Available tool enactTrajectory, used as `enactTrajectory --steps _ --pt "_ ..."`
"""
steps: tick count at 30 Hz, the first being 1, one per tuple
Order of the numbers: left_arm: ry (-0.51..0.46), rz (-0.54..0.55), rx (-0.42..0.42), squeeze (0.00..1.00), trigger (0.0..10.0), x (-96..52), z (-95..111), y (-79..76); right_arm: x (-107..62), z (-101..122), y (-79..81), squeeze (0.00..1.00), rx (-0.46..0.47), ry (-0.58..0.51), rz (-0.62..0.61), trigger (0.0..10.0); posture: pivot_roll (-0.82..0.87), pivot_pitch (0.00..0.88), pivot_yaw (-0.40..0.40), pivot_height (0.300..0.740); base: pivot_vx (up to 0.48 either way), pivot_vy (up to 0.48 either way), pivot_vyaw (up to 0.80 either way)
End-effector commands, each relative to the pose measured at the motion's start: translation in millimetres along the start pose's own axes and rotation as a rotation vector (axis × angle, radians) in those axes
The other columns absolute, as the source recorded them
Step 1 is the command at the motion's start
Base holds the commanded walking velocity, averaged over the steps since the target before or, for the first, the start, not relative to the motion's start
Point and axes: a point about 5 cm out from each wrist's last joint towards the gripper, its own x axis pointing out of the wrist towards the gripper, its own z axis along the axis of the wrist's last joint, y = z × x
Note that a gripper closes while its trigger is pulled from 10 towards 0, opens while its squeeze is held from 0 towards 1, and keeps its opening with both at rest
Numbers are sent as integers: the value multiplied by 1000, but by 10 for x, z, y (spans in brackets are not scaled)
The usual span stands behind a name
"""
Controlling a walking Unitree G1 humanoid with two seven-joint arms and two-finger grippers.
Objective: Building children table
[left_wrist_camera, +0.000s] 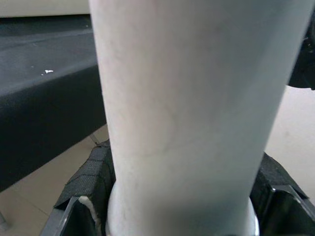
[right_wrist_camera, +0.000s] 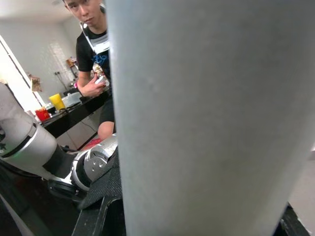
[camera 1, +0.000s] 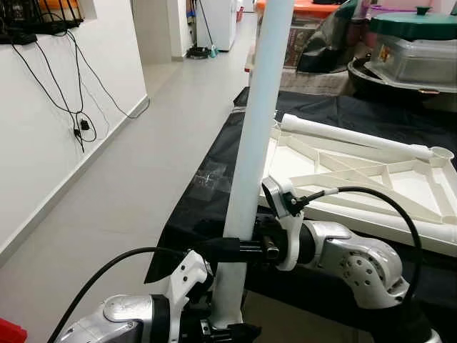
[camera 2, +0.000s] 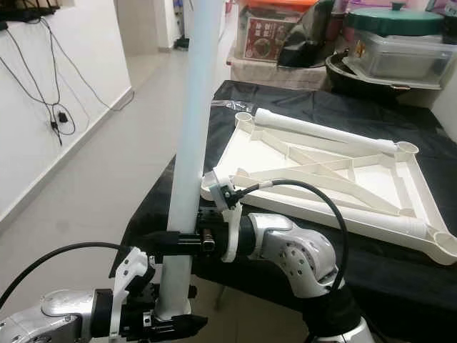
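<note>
A long white table leg (camera 1: 257, 128) stands upright in front of me, held by both grippers. My left gripper (camera 1: 227, 327) is shut on its lower end, its black pads (left_wrist_camera: 86, 182) pressing either side of the leg (left_wrist_camera: 182, 113). My right gripper (camera 1: 232, 248) is shut on the same leg a little higher up, reaching in from the right. The white tabletop (camera 2: 410, 179) lies upside down on the black cloth, ribs facing up. A second white leg (camera 2: 321, 132) lies along its far edge.
The black-draped table (camera 1: 207, 207) fills the right side; its near corner is just behind the held leg. Boxes and a lidded pot (camera 1: 418, 43) crowd the far end. To the left is open tiled floor (camera 1: 143, 164) and a wall with hanging cables (camera 1: 78, 121). A person (right_wrist_camera: 93, 54) stands nearby.
</note>
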Motion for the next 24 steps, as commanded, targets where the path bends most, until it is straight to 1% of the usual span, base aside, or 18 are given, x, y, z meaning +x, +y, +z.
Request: enactTrajectory --steps 1,6,9,10,11,18,21,23,24 --pt "-6 -42 -21 0 10000 16 2 -62 35 2 67 0 -17 10 36 0 104 81 -8 740 0 0 0" --pt "16 -33 -38 0 10000 10 -24 -59 40 -4 74 0 -14 12 39 0 105 82 -8 740 0 0 0" --pt "31 -8 -45 0 10000 18 -39 -34 38 -13 75 0 -13 16 42 0 105 81 -9 740 0 0 0" --pt "35 -6 -43 365 10000 19 -42 -31 37 -14 73 0 -12 16 42 0 106 79 -8 740 0 0 0" --pt "32 0 -44 1000 10000 18 -47 -29 36 -13 72 0 -12 17 42 0 106 79 -8 740 0 0 0" --pt "19 6 -37 1000 10000 1 -51 -28 3 31 25 0 -26 5 23 0 109 69 -9 740 0 0 0" --pt "26 14 -34 1000 10000 -12 -65 -30 -33 64 -12 0 -36 -4 0 0 109 65 -9 740 0 0 0" --pt "44 43 -16 1000 10000 -29 -96 -18 -92 115 -64 0 -56 -18 -37 0 112 61 -10 740 0 0 0" --pt "42 65 -18 0 10000 -44 -110 -12 -156 156 -117 0 -78 -32 -84 0 113 57 -12 740 0 0 0"
